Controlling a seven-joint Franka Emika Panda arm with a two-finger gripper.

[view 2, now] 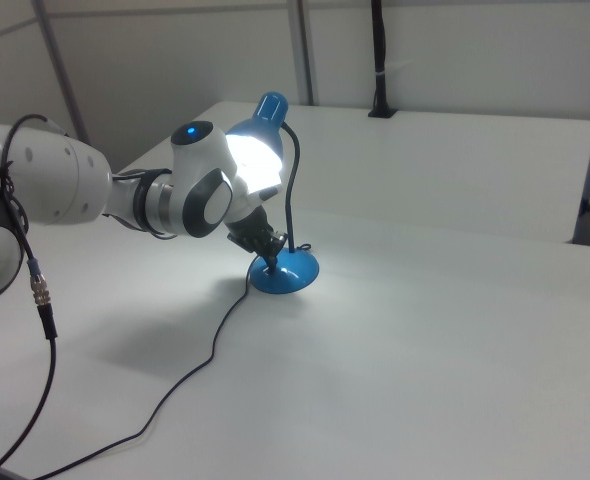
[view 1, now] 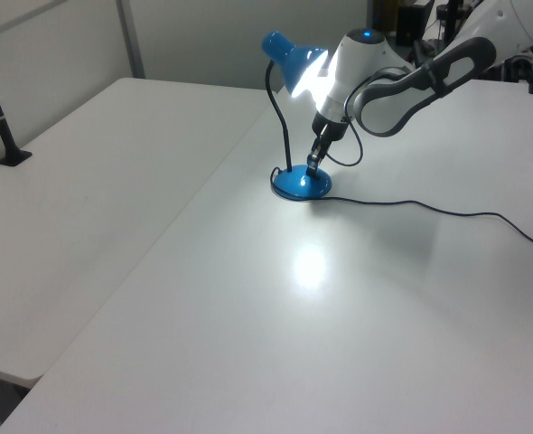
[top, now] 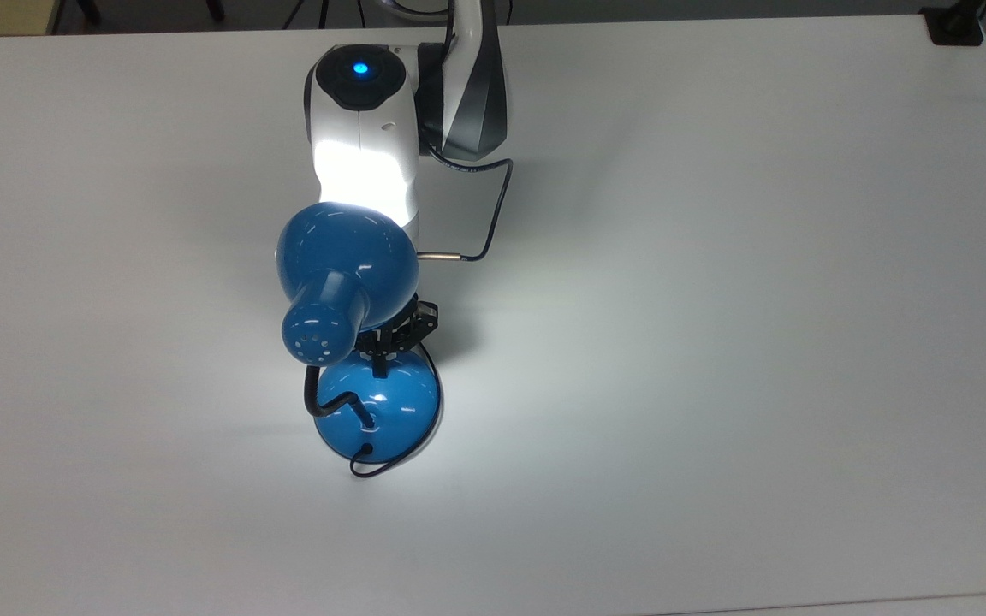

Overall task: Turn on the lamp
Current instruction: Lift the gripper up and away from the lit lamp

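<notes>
The lamp is lit: its glossy blue shade [top: 347, 257] glows underneath and throws a bright patch on the white table [view 1: 309, 265]. The shade [view 1: 289, 59] sits on a bent black gooseneck above the round blue base [top: 386, 409]. My gripper [top: 379, 364] points down at the far side of the base [view 1: 303, 185], under the shade, its black fingers together right at the dome's top. In the right view the gripper [view 2: 270, 262] stands just above the base [view 2: 285, 273], with the shade [view 2: 260, 130] shining on my white wrist.
The lamp's thin black cord [view 1: 429, 208] trails across the table to the left view's right and runs toward the right view's lower left [view 2: 205, 370]. A black clamped post [view 1: 0, 127] stands at the table's edge; another clamp [top: 955, 26] sits at the top view's upper right corner.
</notes>
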